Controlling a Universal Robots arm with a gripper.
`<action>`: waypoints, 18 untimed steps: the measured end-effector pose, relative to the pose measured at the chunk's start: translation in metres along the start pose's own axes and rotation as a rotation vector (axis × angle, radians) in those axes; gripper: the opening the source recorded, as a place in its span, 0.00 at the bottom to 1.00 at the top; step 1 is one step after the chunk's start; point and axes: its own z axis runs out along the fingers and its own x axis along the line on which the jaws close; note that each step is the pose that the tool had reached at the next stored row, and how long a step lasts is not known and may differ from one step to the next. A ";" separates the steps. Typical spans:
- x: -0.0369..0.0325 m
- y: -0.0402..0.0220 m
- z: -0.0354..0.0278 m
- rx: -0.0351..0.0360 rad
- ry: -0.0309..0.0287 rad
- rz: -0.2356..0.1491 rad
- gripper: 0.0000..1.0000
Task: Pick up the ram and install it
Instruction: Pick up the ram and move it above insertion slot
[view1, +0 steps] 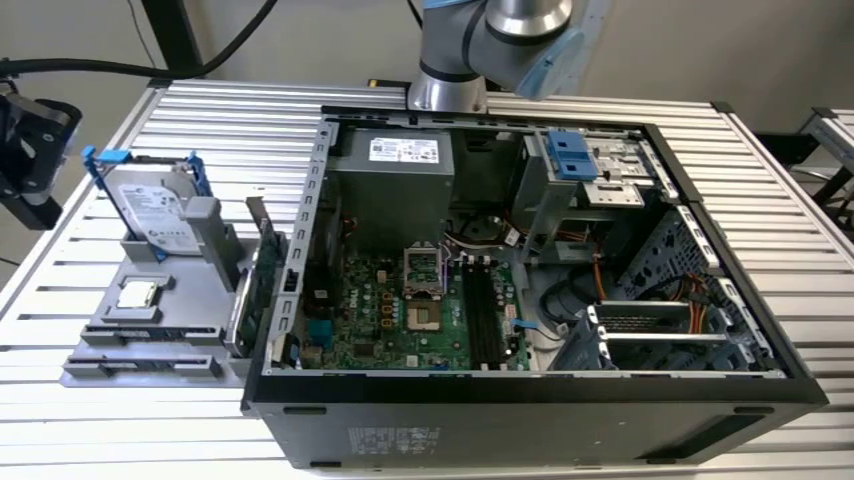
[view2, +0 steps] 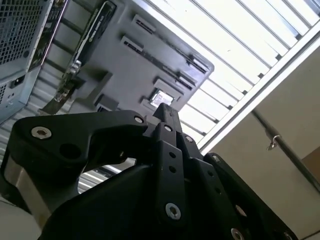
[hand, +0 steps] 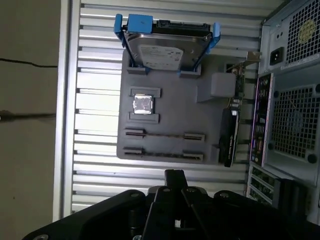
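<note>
The ram (hand: 165, 135) shows as a thin dark strip standing on edge between two end clips of the grey fixture tray (hand: 170, 107). A second similar strip (hand: 164, 155) stands in the holder beside it. My gripper (hand: 173, 173) hangs well above the tray's edge nearest these holders, with its black fingers pressed together and nothing between them. In the second wrist view the gripper (view2: 164, 108) points at the same tray (view2: 125, 65). In the exterior view the tray (view1: 147, 345) lies to the left of the open computer case (view1: 534, 250).
On the tray stand a silver hard drive in a blue frame (hand: 165, 47), a small square chip (hand: 143, 104) and a circuit card (hand: 229, 135) on edge next to the case. The motherboard (view1: 400, 310) with its long black slots (view1: 483, 315) lies inside. Slatted table (view1: 227, 120) all around.
</note>
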 end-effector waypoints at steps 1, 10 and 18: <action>0.0000 -0.0001 0.0001 0.0013 0.0002 -0.009 0.00; 0.0004 0.0001 0.0000 0.0025 0.0033 -0.078 0.00; 0.0004 0.0001 0.0001 0.0004 0.0077 -0.184 0.00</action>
